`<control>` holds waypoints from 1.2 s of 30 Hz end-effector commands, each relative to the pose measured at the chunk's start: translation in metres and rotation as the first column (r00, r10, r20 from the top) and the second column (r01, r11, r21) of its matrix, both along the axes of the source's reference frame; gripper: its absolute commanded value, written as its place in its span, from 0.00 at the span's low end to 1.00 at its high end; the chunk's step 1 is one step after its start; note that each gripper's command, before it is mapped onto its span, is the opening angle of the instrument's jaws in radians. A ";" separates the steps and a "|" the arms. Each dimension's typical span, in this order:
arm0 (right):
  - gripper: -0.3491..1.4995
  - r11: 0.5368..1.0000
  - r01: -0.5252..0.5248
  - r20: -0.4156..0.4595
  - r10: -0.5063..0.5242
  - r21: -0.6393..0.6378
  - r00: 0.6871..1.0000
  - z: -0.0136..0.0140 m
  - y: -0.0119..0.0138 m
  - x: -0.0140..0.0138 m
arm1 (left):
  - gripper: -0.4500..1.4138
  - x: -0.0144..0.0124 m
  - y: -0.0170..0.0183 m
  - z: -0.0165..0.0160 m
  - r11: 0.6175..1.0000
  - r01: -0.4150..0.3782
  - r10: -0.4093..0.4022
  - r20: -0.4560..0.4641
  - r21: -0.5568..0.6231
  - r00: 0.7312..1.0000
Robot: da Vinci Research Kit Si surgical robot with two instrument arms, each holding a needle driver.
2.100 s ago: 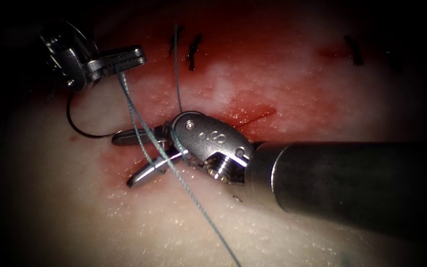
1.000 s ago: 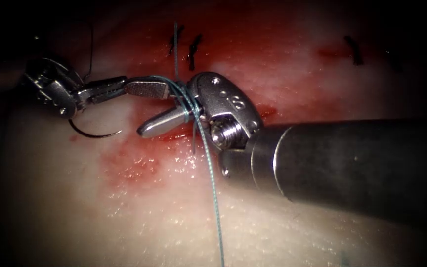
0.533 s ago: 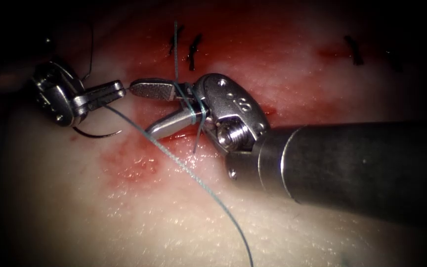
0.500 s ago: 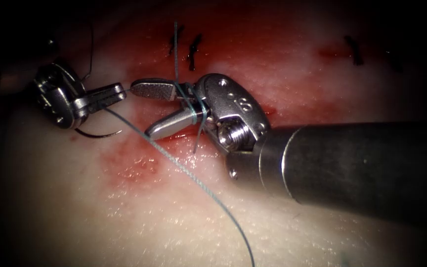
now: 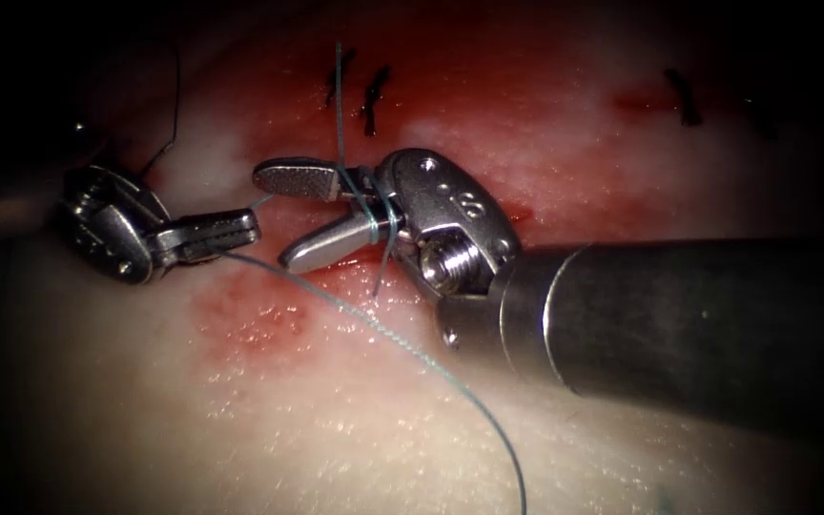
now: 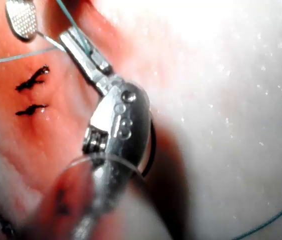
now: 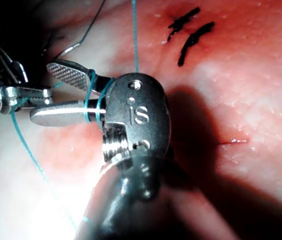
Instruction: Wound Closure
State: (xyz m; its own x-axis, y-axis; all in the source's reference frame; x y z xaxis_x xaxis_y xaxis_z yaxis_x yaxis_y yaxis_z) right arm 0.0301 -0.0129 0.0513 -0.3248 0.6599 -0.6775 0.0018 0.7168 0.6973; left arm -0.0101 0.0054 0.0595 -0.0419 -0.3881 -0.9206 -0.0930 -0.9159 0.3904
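Observation:
My right tool [image 5: 272, 217] lies over the red cut [image 5: 512, 216] with its jaws open and nothing between them. Teal thread [image 5: 366, 206] is wound round both jaws near the hinge, as the right wrist view also has it [image 7: 92, 100]. To its left, my left tool [image 5: 245, 229] is shut on the thread at its jaw tips [image 6: 70, 39]. From there the thread [image 5: 412, 348] trails down across the pale tissue [image 5: 288, 429]. One strand [image 5: 339, 105] rises straight up. A dark arc, likely the needle [image 6: 152, 142], lies by the left tool's wrist, held by neither tool.
Two dark finished stitches [image 5: 372, 97] sit just above the right tool, and another stitch [image 5: 685, 97] lies far right. Red fluid [image 5: 250, 319] stains the tissue below the jaws. The right tool's thick shaft [image 5: 679, 329] covers the right half.
The right tool rose and turned with thread wrapped round its open jaws. The left tool, still shut on thread, dropped lower and nearer, covering the dark needle curve below it.

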 end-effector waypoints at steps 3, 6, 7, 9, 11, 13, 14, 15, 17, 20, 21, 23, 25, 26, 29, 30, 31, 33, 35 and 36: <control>0.77 1.000 -0.005 0.069 0.007 -0.019 0.998 0.0006 -0.0003 0.0006 | 0.00 -0.0013 -0.0001 0.0004 1.000 0.011 -0.010 -0.086 0.004 0.996; 0.77 0.999 -0.026 0.111 0.029 -0.030 0.993 0.0006 -0.0002 0.0004 | 0.00 -0.0024 -0.0010 0.0001 1.000 0.005 -0.004 -0.153 0.010 0.988; 0.76 0.999 -0.028 0.121 0.032 -0.030 0.992 0.0006 -0.0002 0.0003 | 0.00 -0.0026 -0.0012 0.0000 1.000 0.003 -0.001 -0.165 0.010 0.986; 0.76 0.999 -0.032 0.162 0.038 -0.042 0.986 0.0006 -0.0002 0.0001 | 0.00 -0.0033 -0.0020 -0.0001 1.000 -0.015 0.018 -0.217 0.016 0.976; 0.76 0.998 -0.052 0.183 0.059 -0.041 0.981 0.0006 -0.0002 0.0000 | 0.00 -0.0040 -0.0027 -0.0002 0.999 -0.013 0.021 -0.244 0.035 0.969; 0.76 0.997 -0.060 0.198 0.067 -0.041 0.978 0.0006 -0.0003 -0.0001 | 0.00 -0.0044 -0.0030 -0.0002 0.998 -0.012 0.025 -0.252 0.054 0.967; 0.76 0.997 -0.067 0.205 0.074 -0.041 0.976 0.0005 -0.0003 -0.0002 | 0.00 -0.0045 -0.0031 -0.0002 0.998 -0.009 0.024 -0.256 0.059 0.966; 0.76 0.997 -0.067 0.205 0.074 -0.041 0.976 0.0005 -0.0003 -0.0002 | 0.00 -0.0045 -0.0031 -0.0002 0.998 -0.009 0.024 -0.256 0.059 0.966; 0.76 0.995 -0.088 0.227 0.095 -0.041 0.969 0.0005 -0.0005 -0.0005 | 0.00 -0.0047 -0.0033 -0.0001 0.997 -0.005 0.026 -0.266 0.076 0.964; 0.76 0.993 -0.113 0.263 0.121 -0.046 0.957 0.0005 -0.0005 -0.0010 | 0.00 -0.0049 -0.0038 0.0002 0.995 -0.003 0.031 -0.278 0.102 0.960; 0.76 0.993 -0.113 0.263 0.121 -0.046 0.957 0.0005 -0.0005 -0.0010 | 0.00 -0.0049 -0.0038 0.0002 0.995 -0.003 0.031 -0.278 0.102 0.960; 0.76 0.989 -0.137 0.284 0.145 -0.048 0.948 0.0006 -0.0004 -0.0014 | 0.00 -0.0053 -0.0046 0.0006 0.991 0.014 0.025 -0.283 0.134 0.959; 0.76 0.983 -0.174 0.324 0.185 -0.063 0.928 0.0010 0.0000 -0.0023 | 0.00 -0.0059 -0.0052 0.0009 0.980 0.043 0.013 -0.281 0.193 0.960; 0.76 0.981 -0.183 0.336 0.194 -0.064 0.922 0.0011 0.0001 -0.0026 | 0.00 -0.0060 -0.0052 0.0010 0.978 0.048 0.011 -0.280 0.203 0.960; 0.76 0.970 -0.229 0.389 0.242 -0.081 0.889 0.0015 0.0008 -0.0044 | 0.00 -0.0066 -0.0051 0.0008 0.970 0.065 0.003 -0.280 0.233 0.960; 0.76 0.968 -0.236 0.396 0.249 -0.082 0.884 0.0016 0.0010 -0.0046 | 0.00 -0.0066 -0.0051 0.0007 0.968 0.066 0.004 -0.281 0.240 0.960; 0.76 0.967 -0.243 0.401 0.255 -0.083 0.880 0.0016 0.0012 -0.0047 | 0.00 -0.0067 -0.0050 0.0005 0.967 0.071 0.000 -0.277 0.246 0.961; 0.76 0.965 -0.249 0.411 0.261 -0.085 0.874 0.0017 0.0014 -0.0049 | 0.00 -0.0067 -0.0048 0.0003 0.966 0.075 -0.005 -0.273 0.249 0.962; 0.75 0.963 -0.255 0.438 0.267 -0.085 0.859 0.0020 0.0018 -0.0049 | 0.00 -0.0067 -0.0041 -0.0004 0.961 0.090 -0.019 -0.262 0.261 0.965; 0.75 0.963 -0.255 0.452 0.266 -0.085 0.851 0.0021 0.0020 -0.0049 | 0.00 -0.0066 -0.0037 -0.0008 0.959 0.097 -0.025 -0.260 0.266 0.965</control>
